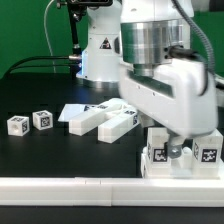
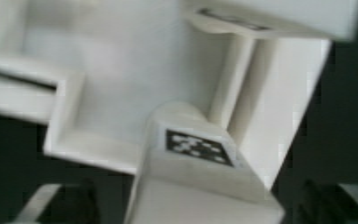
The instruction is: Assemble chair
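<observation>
**Fingers** (image 2: 48, 202): two dark pads on the big white robot arm (image 1: 150, 60). They are spread apart and clamp nothing. In the wrist view a dark gap shows between the visible pad and the piece.

**White blocky plastic chair piece with square black-and-white tags** (image 1: 182, 158) (image 2: 140, 90): directly beneath and between the fingers, standing on the black table (image 1: 40, 150). It is just behind the long low white rail (image 1: 80, 187).

**Two elongated white blocky pieces** (image 1: 100, 120) (image 1: 120, 126): near the fingers, lying side by side.

**Flat white panel** (image 1: 75, 112): just beyond those, farther from the fingers.

**Two small white tagged cubes** (image 1: 17, 124) (image 1: 42, 119): well apart from the fingers, farthest of all.
</observation>
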